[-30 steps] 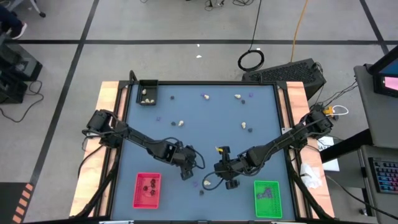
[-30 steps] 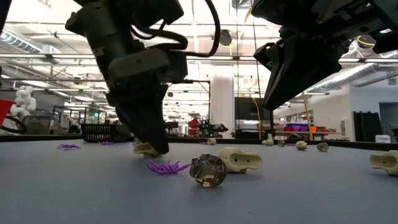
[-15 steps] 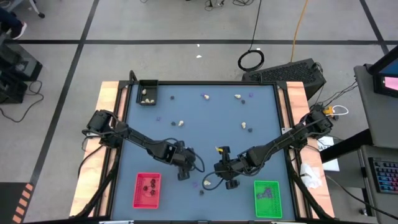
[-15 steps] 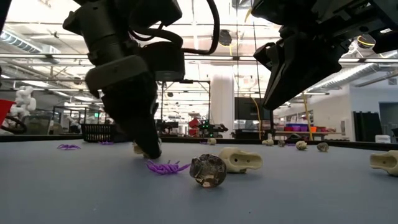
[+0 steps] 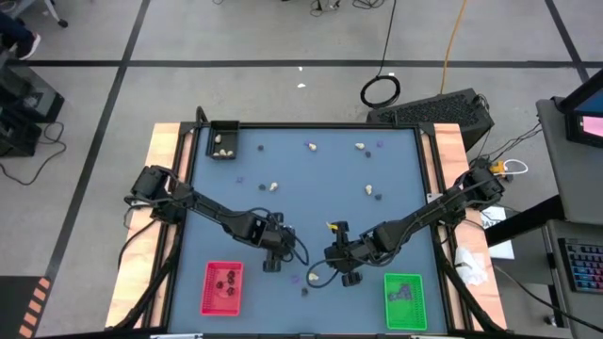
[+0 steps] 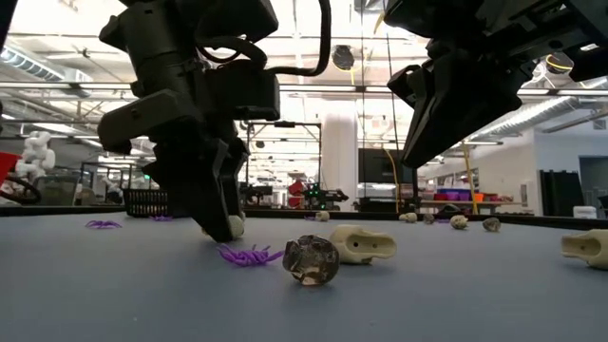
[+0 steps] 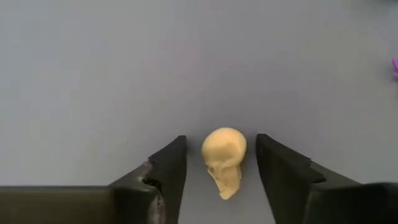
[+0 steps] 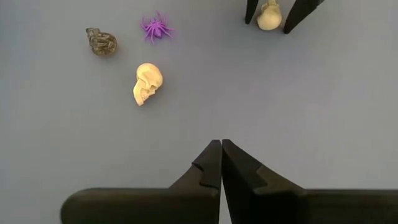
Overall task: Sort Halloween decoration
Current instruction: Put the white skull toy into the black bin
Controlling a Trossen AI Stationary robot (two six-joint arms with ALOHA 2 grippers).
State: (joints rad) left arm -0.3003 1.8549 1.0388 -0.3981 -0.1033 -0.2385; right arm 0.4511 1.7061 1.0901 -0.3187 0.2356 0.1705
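Sorting partly done: red tray, green tray, black tray hold some | left end effector open astride cream plastic skull on blue-grey bench | right end effector closed, empty | several trinkets loose

Left hand at tabletop, purple spider, dark skull

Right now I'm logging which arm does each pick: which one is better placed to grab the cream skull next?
Left. The left gripper is open and down at the table, with the cream skull between its fingers. The right gripper is shut and hangs over bare table, away from any trinket.
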